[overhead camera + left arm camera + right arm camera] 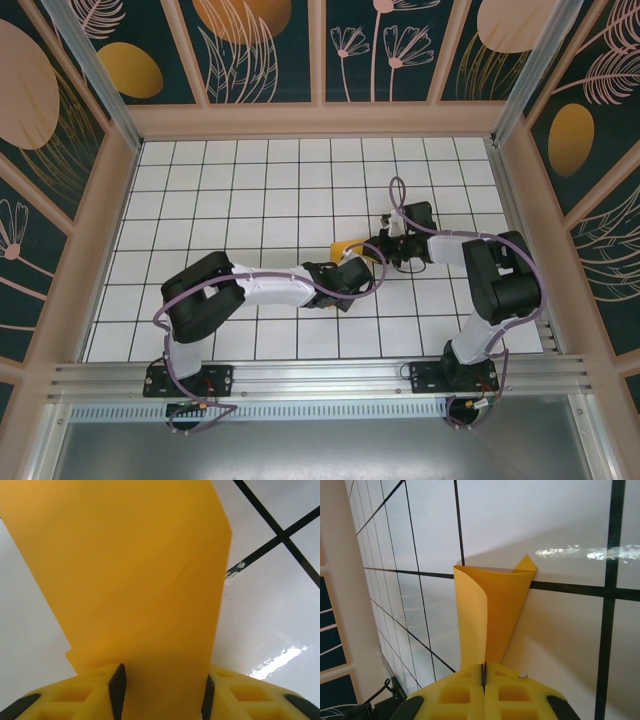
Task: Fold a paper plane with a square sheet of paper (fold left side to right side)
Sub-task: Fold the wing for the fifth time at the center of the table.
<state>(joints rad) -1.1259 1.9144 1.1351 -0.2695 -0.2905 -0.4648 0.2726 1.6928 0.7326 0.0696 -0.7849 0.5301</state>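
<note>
The right end effector (483, 676) is clenched, its two yellow fingers tight together with the bottom edge of the orange sheet of paper (495, 610) pinched in the seam between them. From that grip the sheet rises off the desk (250, 190), one side curling over so it stands like a loose cone with a pointed corner at the far end.

The left end effector (162, 696) comes in from the other side. Its black pads (117, 687) stand apart with a folded band of the paper running between them, and I cannot tell whether they press it.

Both arms meet about the centre of the white, black-gridded desk, a little toward its right edge, and the paper sits there between them.
</note>
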